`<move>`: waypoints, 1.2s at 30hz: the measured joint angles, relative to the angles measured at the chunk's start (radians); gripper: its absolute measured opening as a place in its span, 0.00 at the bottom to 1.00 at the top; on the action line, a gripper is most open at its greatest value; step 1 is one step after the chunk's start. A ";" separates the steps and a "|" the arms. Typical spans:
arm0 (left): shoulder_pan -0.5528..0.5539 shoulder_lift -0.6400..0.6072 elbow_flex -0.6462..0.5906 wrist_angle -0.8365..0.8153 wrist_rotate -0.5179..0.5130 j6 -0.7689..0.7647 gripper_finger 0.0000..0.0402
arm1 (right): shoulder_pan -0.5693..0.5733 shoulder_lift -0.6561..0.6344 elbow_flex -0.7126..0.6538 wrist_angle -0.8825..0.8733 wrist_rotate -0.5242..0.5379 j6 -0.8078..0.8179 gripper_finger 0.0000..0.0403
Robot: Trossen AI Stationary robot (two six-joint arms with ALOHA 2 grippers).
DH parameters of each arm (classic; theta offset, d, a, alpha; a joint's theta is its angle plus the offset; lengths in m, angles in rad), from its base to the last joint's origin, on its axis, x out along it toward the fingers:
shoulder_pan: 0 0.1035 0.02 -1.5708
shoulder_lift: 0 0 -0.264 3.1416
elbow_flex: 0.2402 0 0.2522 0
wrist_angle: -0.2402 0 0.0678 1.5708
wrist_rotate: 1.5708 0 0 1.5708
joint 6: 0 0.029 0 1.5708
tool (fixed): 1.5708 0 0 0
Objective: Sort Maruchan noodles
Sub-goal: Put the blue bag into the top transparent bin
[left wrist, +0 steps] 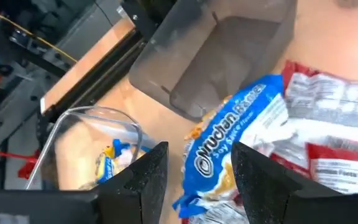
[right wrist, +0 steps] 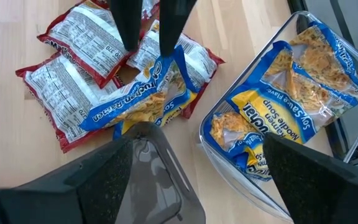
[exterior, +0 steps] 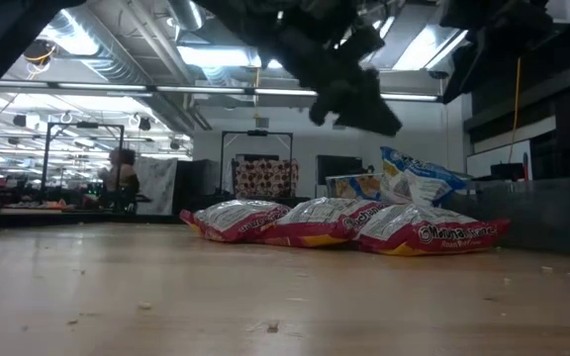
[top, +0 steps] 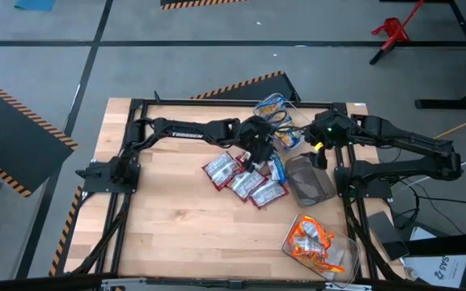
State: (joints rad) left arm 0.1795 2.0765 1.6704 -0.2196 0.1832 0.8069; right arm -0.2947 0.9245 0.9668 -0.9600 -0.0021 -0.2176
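While poised over the pile mid-table, left gripper [left wrist: 194, 171] spread open astride a blue packet [left wrist: 235, 143], gripping nothing; red packets [top: 245, 179] beside, partly overlapped. Farther right, right gripper [right wrist: 188, 180] open, empty, above the half-hidden grey tub [top: 308, 179].

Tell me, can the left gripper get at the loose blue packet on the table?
Probably yes: the left gripper hangs open right above the blue packet, which lies on top of the red packets with nothing over it.

My black left claw [left wrist: 194, 180] straddles a blue-and-yellow packet [left wrist: 229, 143]. Red-and-white packets [top: 241, 179] lie on the pale wooden bench [top: 176, 218]; orange ones [top: 312, 242] fill a clear tub [top: 342, 234].
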 joint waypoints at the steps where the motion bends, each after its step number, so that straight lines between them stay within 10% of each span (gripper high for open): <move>1: 0.000 0.015 0.001 0.015 0.001 0.013 0.42 | 0.000 0.000 0.000 0.002 0.000 0.000 0.85; 36: -0.003 0.097 0.001 0.053 -0.034 0.094 0.38 | 0.000 0.000 0.001 0.045 -0.009 0.001 0.85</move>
State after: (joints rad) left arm 0.1763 2.1731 1.6711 -0.1669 0.1494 0.9009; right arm -0.2947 0.9249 0.9676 -0.9154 -0.0109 -0.2169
